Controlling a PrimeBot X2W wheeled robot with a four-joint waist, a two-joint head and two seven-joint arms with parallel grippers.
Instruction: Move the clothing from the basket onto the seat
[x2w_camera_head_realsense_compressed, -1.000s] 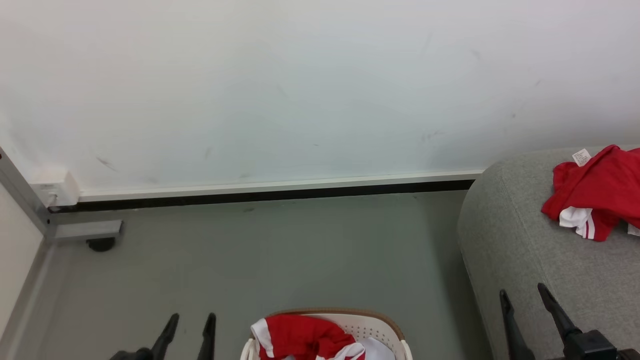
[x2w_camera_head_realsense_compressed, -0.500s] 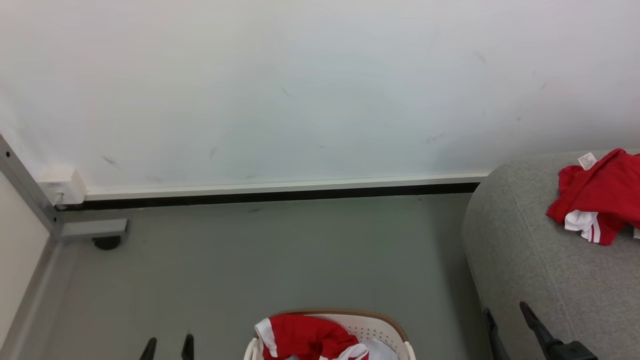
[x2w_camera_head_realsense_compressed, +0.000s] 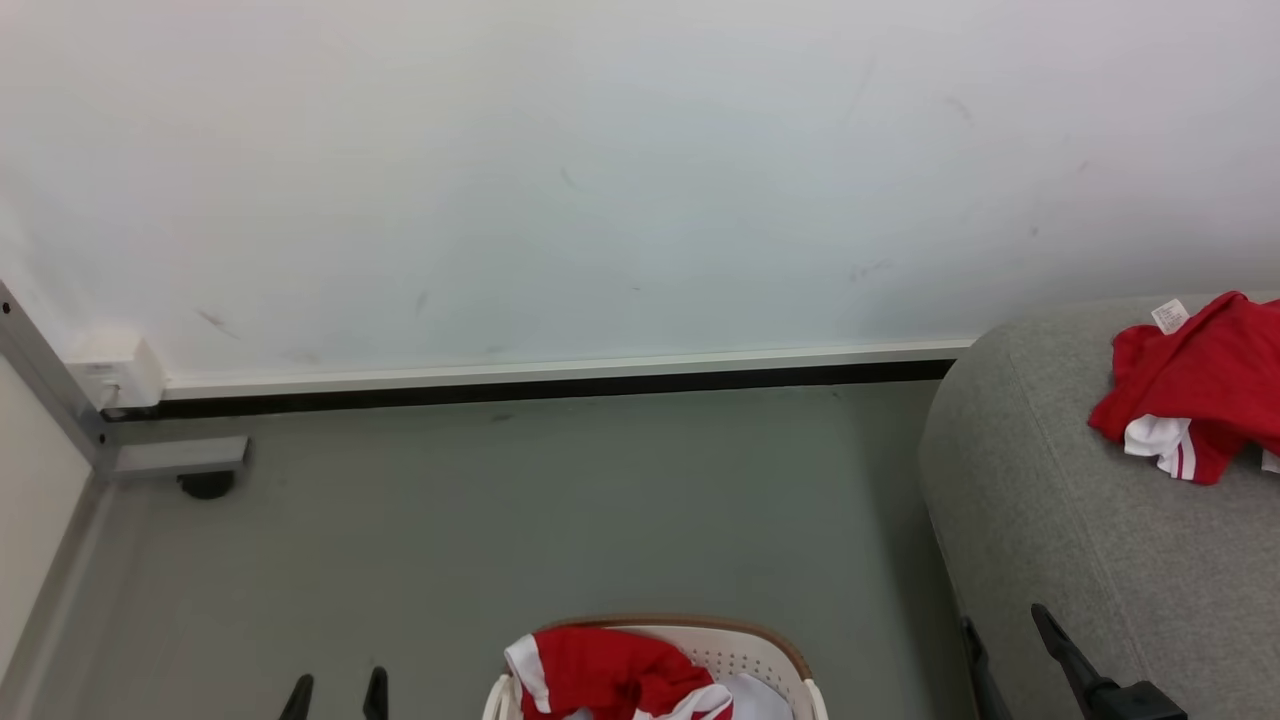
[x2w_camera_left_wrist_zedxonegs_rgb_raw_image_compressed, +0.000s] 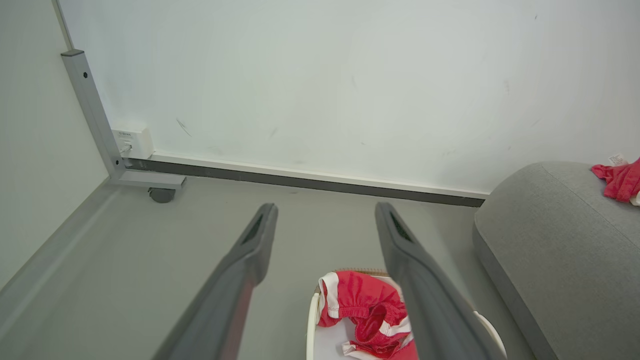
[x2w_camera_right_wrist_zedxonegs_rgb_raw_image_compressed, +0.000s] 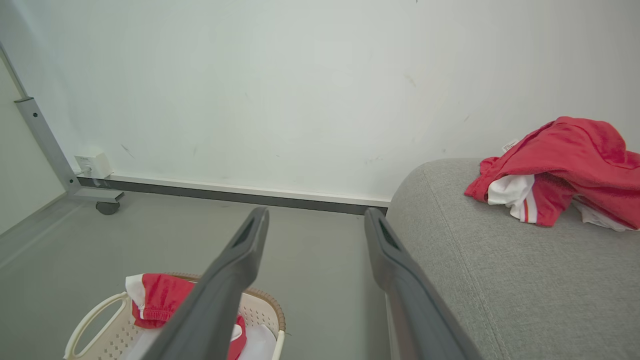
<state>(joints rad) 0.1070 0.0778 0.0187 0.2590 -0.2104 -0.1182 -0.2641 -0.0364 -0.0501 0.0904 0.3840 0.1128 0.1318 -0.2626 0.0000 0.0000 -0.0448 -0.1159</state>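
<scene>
The red clothes (x2w_camera_head_realsense_compressed: 600, 675) lie in a bunched heap in the basket (x2w_camera_head_realsense_compressed: 770, 655), on its left side. The basket stands on the floor (x2w_camera_head_realsense_compressed: 560, 520), low in the middle of the head view. More clothes (x2w_camera_head_realsense_compressed: 1200, 380) already lie on the seat (x2w_camera_head_realsense_compressed: 1050, 520), far to the right and well apart from the basket.

The basket sits between the two hands. The left hand (x2w_camera_head_realsense_compressed: 338, 690) hangs over the floor, near the basket's left side. Its fingers are spread wide and it holds nothing. The right hand (x2w_camera_head_realsense_compressed: 1003, 622) hangs by the edge of the seat, on the basket's right. Its fingers are spread wide too, and it holds nothing.

I think the left hand is the nearer one. In the left wrist view the red heap shows low down between its two fingers, a bit toward the right one. In the right wrist view the basket is off to the low left. So the left hand would go down and a little to the right to reach the heap. The heap has no clear long way, so any pinch on the top fold should do.
</scene>
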